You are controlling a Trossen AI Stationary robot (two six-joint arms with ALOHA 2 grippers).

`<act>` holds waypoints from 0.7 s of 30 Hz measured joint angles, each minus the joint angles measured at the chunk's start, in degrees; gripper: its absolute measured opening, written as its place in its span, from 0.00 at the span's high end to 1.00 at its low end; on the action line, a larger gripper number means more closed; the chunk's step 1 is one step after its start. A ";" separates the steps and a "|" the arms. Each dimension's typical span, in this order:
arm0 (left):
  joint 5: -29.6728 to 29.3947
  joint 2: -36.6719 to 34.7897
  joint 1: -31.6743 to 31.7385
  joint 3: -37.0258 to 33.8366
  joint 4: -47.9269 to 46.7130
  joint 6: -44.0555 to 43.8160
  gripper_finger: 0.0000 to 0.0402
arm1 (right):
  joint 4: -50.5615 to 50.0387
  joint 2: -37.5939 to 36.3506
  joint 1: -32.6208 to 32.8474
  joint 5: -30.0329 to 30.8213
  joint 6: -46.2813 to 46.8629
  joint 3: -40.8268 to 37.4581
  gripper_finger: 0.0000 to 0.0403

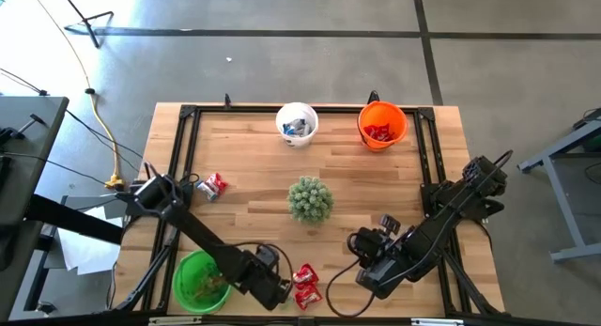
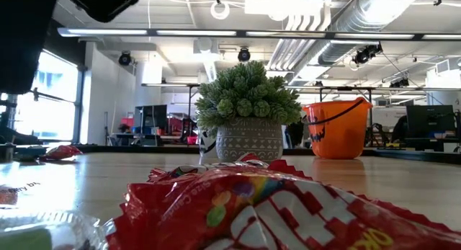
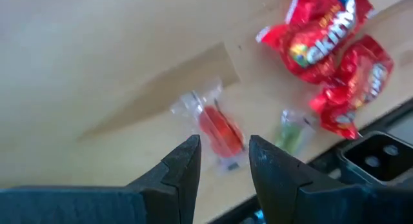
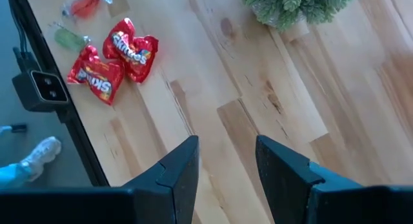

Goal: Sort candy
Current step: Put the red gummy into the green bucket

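Crinkly red packets (image 3: 322, 30) on wood table (image 1: 244, 176); left gripper (image 3: 224, 161) spread over clear-wrapped red sweet (image 3: 216, 128); right gripper (image 4: 226, 162) fingers apart, idle.

red packets (image 4: 122, 56) | "Skittles" printed in white | both wrappers

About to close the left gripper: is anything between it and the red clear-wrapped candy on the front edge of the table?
Nothing visible. In the left wrist view the left gripper is open right at the red candy. A green candy and two red packets lie off to one side.
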 joint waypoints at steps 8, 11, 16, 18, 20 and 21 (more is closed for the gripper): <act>1.00 -0.03 -0.49 0.02 1.12 -0.76 0.71 | -0.02 0.00 0.17 -0.02 -2.85 0.00 0.63; 1.51 -0.03 -0.53 0.01 1.12 -0.41 0.71 | -0.02 0.00 0.16 -0.02 -2.85 0.00 0.63; 2.56 0.20 -0.72 0.02 1.05 0.60 0.71 | -0.02 0.00 0.17 -0.04 -2.82 0.00 0.63; 2.62 0.41 -0.72 0.02 0.86 0.92 0.71 | -0.02 0.00 0.17 -0.04 -2.57 0.00 0.63; 2.71 0.56 -0.70 0.05 1.06 1.60 0.71 | -0.02 0.00 0.17 -0.06 -2.43 0.00 0.63; 2.73 0.80 -0.62 0.09 1.11 1.60 0.71 | -0.02 0.00 0.17 -0.07 -2.43 0.00 0.63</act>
